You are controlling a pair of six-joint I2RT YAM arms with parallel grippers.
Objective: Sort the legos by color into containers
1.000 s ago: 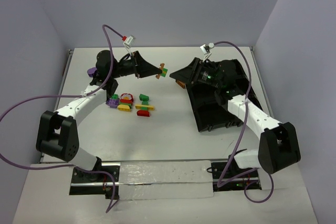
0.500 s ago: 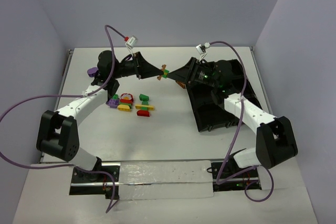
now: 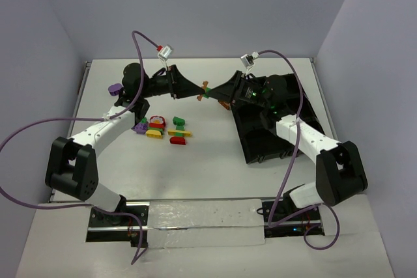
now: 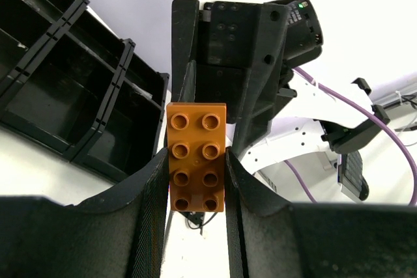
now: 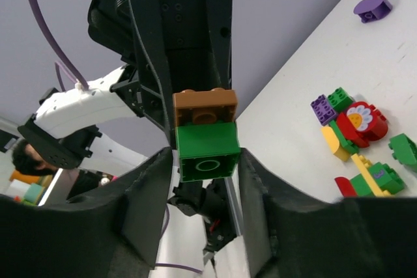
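Right hand [image 3: 214,93] is still over the edge of the black plastic divided tray [image 3: 257,142] and has drawn its fingers in, meeting my left hand [image 3: 198,96] in mid-air above the white tabletop [image 3: 215,174]. My left hand is clamped on the orange two-by-four plastic brick [image 4: 197,156]. The right one's fingers now press both sides of the green square plastic brick [image 5: 207,151] stuck to it. So I reckon this is the pull-apart step. Next I need a clean tug, then each colour goes in its own tray compartment. Meanwhile the loose plastic bricks [image 3: 163,128] wait near the left arm.
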